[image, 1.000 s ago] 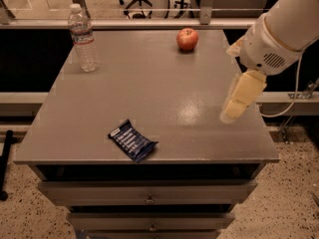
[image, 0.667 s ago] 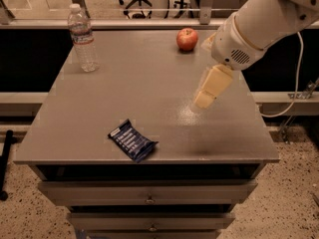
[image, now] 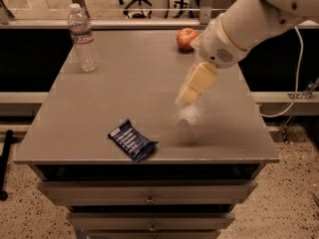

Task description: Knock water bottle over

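at the back left corner of the table (image: 124, 83): the water bottle (image: 82, 39) stands up straight, white cap on top, with nothing touching it
over the right middle of the table: the gripper (image: 188, 94) hangs well above the top, pointing down and left, well apart from the bottle
gripper's hold: nothing is in it; i cannot tell if it is open or closed
other things: a red apple (image: 186, 38) at the back, near the arm; a blue snack pack (image: 132, 141) near the front edge
job so far: not done, the bottle is not tipped yet
way to go: left and back over the bare top, between the apple and the snack pack, bumping neither
where to push: high on the bottle, near the cap, from the side, so it tips and does not just slide
watch out: the bottle is close to the edge, so a big shove may send it off; a soft tap looks best
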